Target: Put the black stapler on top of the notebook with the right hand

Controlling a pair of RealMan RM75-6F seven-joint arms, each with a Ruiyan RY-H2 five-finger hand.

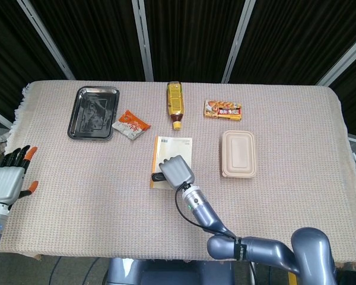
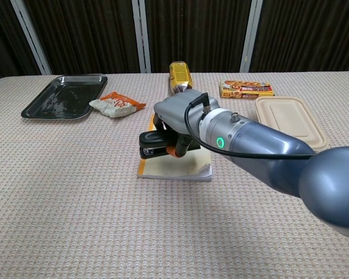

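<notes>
Right up close in the chest view is the big grey right arm, and at its end the right hand (image 2: 177,119) is curled around the black stapler (image 2: 154,144). Its fingers are wrapped over the top and sides of the stapler, so the hand is clamped on it. The stapler sits over the near left corner of the notebook (image 2: 180,165), and I cannot tell if it is touching the pages or just above them. From the head view the hand (image 1: 177,170) covers most of the stapler, and only its dark end (image 1: 158,176) pokes out at the notebook's left edge. The left hand (image 1: 9,178) is far off at the left side of the desk (image 1: 77,196), fingers spread and holding nothing. I think the stapler is hard, a bit heavy, and smooth, so it could slip. Holding it around its middle, like now, looks best. It may tip off the edge, so it could go nearer the middle of the notebook.
</notes>
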